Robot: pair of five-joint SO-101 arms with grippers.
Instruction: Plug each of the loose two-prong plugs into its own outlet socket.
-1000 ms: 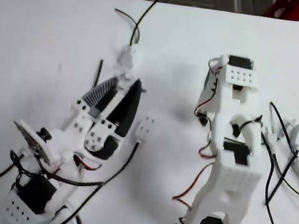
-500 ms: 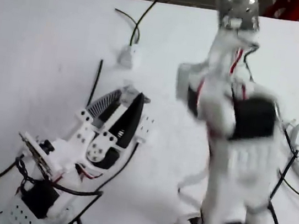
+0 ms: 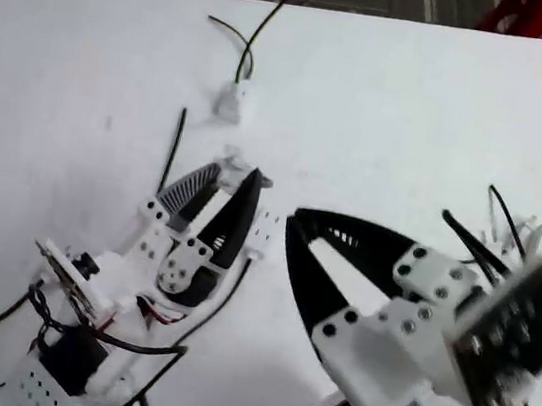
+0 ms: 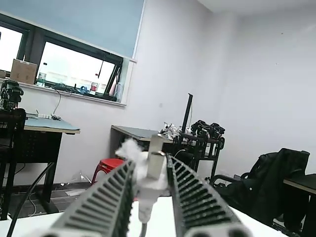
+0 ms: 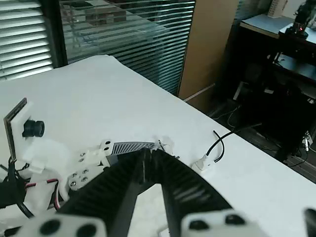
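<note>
My left gripper (image 3: pixel 239 170) lies at the left of the table, shut on a white two-prong plug (image 4: pixel 154 166) whose prongs stick out past the fingertips. A second white plug (image 3: pixel 230 102) on a black cable rests on the table just beyond it, also seen as the plug (image 5: pixel 204 163). A small white outlet socket (image 3: pixel 265 232) lies beside the left gripper's black finger. My right gripper (image 3: pixel 294 221) hangs above the table's front right, pointing left, fingers shut with nothing between them. In the right wrist view the right gripper (image 5: pixel 148 154) points at the left gripper (image 5: pixel 129 147).
More white sockets (image 3: pixel 532 237) and black cables (image 3: pixel 468 236) lie at the right edge, partly hidden behind the right arm. A black cable (image 3: pixel 266 21) runs from the far plug off the table's back edge. Bare white table (image 3: pixel 415 112) spreads across the back.
The right arm swung up over the table, then dropped to the front right, its gripper now pointing left. The left gripper drew back a little from the far plug.
</note>
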